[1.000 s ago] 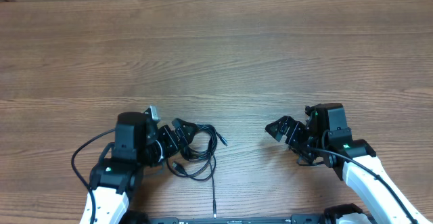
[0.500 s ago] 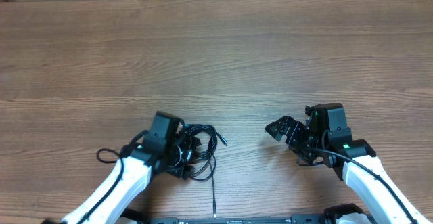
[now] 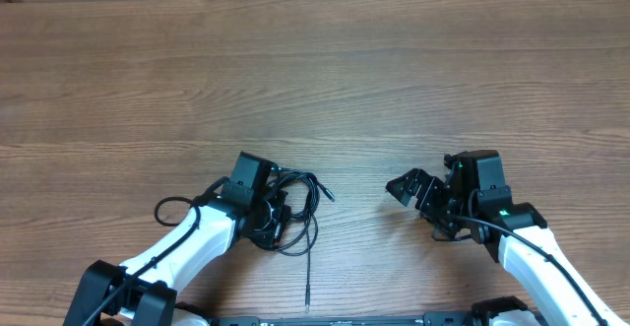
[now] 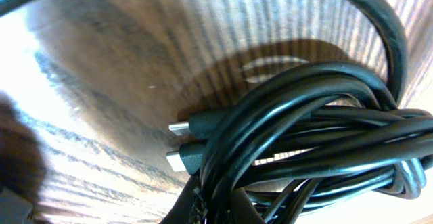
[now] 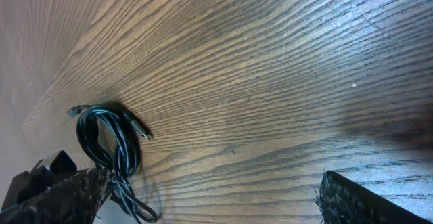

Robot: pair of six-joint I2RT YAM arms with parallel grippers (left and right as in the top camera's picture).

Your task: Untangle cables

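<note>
The wood-grain table (image 3: 315, 80) carried a single tangled bunch of thin black cables (image 3: 293, 208) near its front edge, left of centre (two silver-tipped plugs (image 4: 177, 160) lay side by side), one strand (image 3: 309, 277) running straight toward that edge.

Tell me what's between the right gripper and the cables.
Only bare table in the overhead view; nothing lies between the right gripper and the cables.

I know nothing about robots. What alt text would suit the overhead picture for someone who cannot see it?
A robot's left gripper is down at a tangled bundle of thin black cables near the front edge of a wooden table. Its right gripper hangs open and empty, apart from them.
</note>
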